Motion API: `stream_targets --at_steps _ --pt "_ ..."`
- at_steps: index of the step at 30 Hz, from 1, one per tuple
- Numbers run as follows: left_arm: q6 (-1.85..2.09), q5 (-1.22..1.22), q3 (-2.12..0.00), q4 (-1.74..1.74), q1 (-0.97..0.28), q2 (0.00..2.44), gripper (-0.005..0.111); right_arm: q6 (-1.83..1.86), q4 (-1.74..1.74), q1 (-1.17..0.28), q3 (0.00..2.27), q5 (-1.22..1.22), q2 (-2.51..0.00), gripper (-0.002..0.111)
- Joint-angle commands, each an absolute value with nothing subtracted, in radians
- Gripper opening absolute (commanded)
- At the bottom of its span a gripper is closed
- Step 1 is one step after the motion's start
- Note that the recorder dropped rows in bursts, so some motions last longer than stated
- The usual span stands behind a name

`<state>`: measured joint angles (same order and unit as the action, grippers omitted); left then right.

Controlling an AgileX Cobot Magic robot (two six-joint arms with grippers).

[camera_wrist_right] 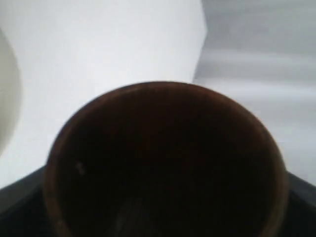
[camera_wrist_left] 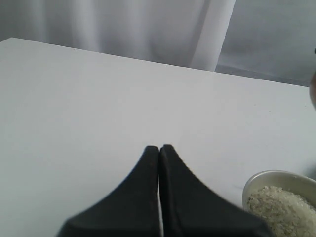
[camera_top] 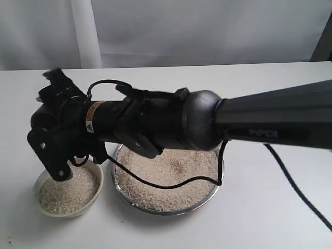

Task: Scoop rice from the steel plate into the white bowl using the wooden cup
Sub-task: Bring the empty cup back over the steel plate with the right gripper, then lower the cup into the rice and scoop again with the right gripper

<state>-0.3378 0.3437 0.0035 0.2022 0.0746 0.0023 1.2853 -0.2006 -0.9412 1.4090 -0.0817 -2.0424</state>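
My right gripper (camera_top: 78,161) reaches across the steel plate (camera_top: 171,211) and hangs over the white bowl (camera_top: 36,189), which is heaped with rice (camera_top: 67,194). The gripper is shut on the wooden cup (camera_wrist_right: 165,163). The cup's dark inside fills the right wrist view and holds only a stray grain; in the exterior view the gripper hides the cup. The plate holds a broad layer of rice (camera_top: 166,176). My left gripper (camera_wrist_left: 159,148) is shut on nothing above bare table, with the bowl's rim (camera_wrist_left: 256,180) off to one side.
A black cable (camera_top: 155,184) from the right arm droops over the plate's rice. The long black arm (camera_top: 270,119) spans the table from the right. A pale curtain (camera_top: 207,31) hangs behind the table's far edge.
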Motion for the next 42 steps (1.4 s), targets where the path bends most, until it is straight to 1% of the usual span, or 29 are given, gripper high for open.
stream_targets --at_steps 1,5,8,10,13,22,29,32,42 --pt "-0.34 0.337 0.0 0.196 0.07 0.0 0.0 0.899 -0.295 -0.915 1.528 0.36 -1.99 0.0" --pt "-0.34 0.337 0.0 0.196 0.07 0.0 0.0 0.772 -0.337 -0.897 1.657 0.749 -1.988 0.0" --pt "-0.34 0.337 0.0 0.196 0.07 0.0 0.0 0.735 -0.401 -0.897 1.704 0.984 -1.981 0.0" --pt "-0.34 0.337 0.0 0.196 0.07 0.0 0.0 0.709 -0.465 -0.897 1.718 1.107 -1.973 0.0" --pt "-0.34 0.337 0.0 0.196 0.07 0.0 0.0 0.709 -0.548 -0.897 1.718 1.22 -1.971 0.0" --pt "-0.34 0.337 0.0 0.196 0.07 0.0 0.0 0.725 -0.626 -0.886 1.713 1.221 -1.973 0.0" --pt "-0.34 0.337 0.0 0.196 0.07 0.0 0.0 0.733 -0.744 -0.838 1.583 1.221 -1.989 0.0" --pt "-0.34 0.337 0.0 0.196 0.07 0.0 0.0 0.725 -0.789 -0.838 1.552 1.204 -2.017 0.0" --pt "-0.34 0.337 0.0 0.196 0.07 0.0 0.0 0.717 -0.878 -0.838 1.556 1.136 -2.176 0.0"
